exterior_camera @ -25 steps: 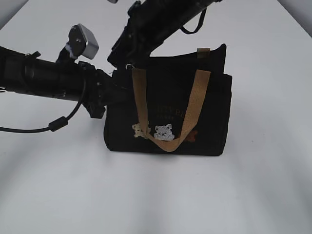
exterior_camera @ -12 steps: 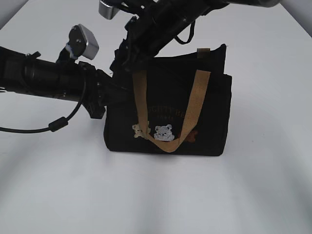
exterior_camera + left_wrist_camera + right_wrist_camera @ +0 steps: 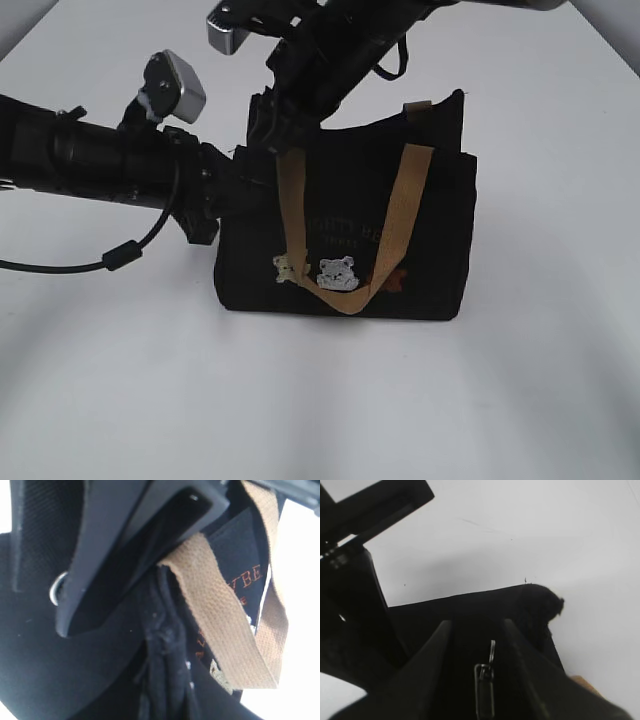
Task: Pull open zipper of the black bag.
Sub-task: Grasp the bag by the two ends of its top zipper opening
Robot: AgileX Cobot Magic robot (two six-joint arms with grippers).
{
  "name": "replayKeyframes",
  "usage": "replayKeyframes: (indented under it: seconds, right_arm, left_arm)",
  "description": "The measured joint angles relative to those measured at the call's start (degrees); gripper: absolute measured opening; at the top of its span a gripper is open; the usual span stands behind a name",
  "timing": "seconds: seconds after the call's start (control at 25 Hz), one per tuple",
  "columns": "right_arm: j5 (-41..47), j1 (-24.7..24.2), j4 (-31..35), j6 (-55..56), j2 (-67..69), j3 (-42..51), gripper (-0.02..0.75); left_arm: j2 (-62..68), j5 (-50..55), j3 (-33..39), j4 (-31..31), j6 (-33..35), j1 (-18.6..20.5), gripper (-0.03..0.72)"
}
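Observation:
The black bag [image 3: 350, 235] stands upright mid-table, its tan handle [image 3: 405, 200] hanging over the front with the embroidered bears. My left gripper [image 3: 232, 190] reaches in from the left and is shut on bunched black fabric [image 3: 167, 655] at the bag's left end. My right gripper [image 3: 272, 130] comes down from above onto the left part of the top rim. Its two fingers stand apart in the right wrist view [image 3: 476, 625]. The zipper's metal pull tab [image 3: 485, 680] lies in the gap between them, touching neither. The zipper line itself blends into the black fabric.
The bag sits on a white table [image 3: 520, 380]. The left arm's black cable [image 3: 120, 255] loops over the table at the left. Both arms crowd the bag's upper left corner. The right arm's black body [image 3: 125, 540] fills the top of the left wrist view.
The right arm has swung a little to the right and down onto the bag's top rim, and its wrist camera has come into view. The left arm and its hold are unchanged.

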Motion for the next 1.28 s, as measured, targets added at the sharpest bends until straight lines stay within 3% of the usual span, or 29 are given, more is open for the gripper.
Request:
replayKeyframes:
  seconds: [0.28, 0.36, 0.44, 0.52, 0.84, 0.96, 1.28]
  right_arm:
    - [0.6, 0.3, -4.2, 2.0, -0.2, -0.1, 0.273]
    - [0.6, 0.6, -6.5, 3.4, -0.3, -0.1, 0.208]
    - [0.6, 0.6, -9.7, 5.9, -0.3, -0.1, 0.08]
    - [0.6, 0.6, -11.5, 9.7, -0.4, -0.1, 0.067]
    - [2.3, 0.3, -8.9, 13.3, -5.2, 0.3, 0.064]
    - [3.0, 0.0, -7.7, 13.0, -7.1, 0.3, 0.006]
    - [5.5, -0.2, -7.5, 13.6, -8.6, 0.5, 0.0]
  left_arm:
    - [0.0, 0.0, 0.0, -0.2, 0.0, -0.4, 0.066]
    - [0.0, -0.1, 0.0, -0.3, 0.0, -0.4, 0.066]
    - [0.0, -0.1, 0.0, -0.4, 0.0, -0.4, 0.066]
    - [0.0, -0.1, 0.0, -0.5, 0.0, -0.5, 0.066]
    - [0.0, 0.6, 0.0, -1.1, 0.0, -0.5, 0.066]
    - [0.0, 0.3, 0.0, -1.2, 0.0, -0.5, 0.066]
    - [0.0, 0.3, 0.0, -1.2, 0.0, -0.5, 0.066]
